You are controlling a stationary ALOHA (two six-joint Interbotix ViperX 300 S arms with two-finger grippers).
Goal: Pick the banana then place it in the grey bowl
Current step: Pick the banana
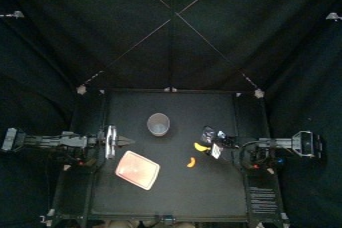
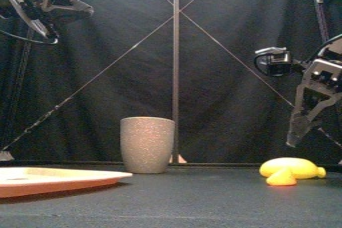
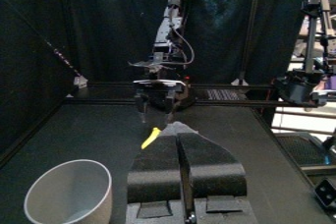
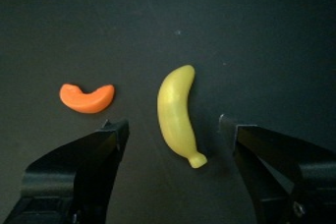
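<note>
My right gripper (image 4: 179,130) hangs over the banana (image 4: 178,113), jaws spread wide to either side and touching nothing. The banana lies on the table's right side, with an orange toy (image 4: 88,96) just beside it. The grey cup (image 2: 147,144) stands farther left. My left gripper (image 3: 184,159) rests at the left, pressed together and empty.

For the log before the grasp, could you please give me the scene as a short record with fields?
banana: lies flat on the table, not held
orange toy: beside banana, not touching it
right gripper: open, above banana, one jaw on each side
left gripper: shut, empty, at the left by the tray
cup: upright, mid-table toward the back, looks empty
tray: front left, nothing on it
</note>
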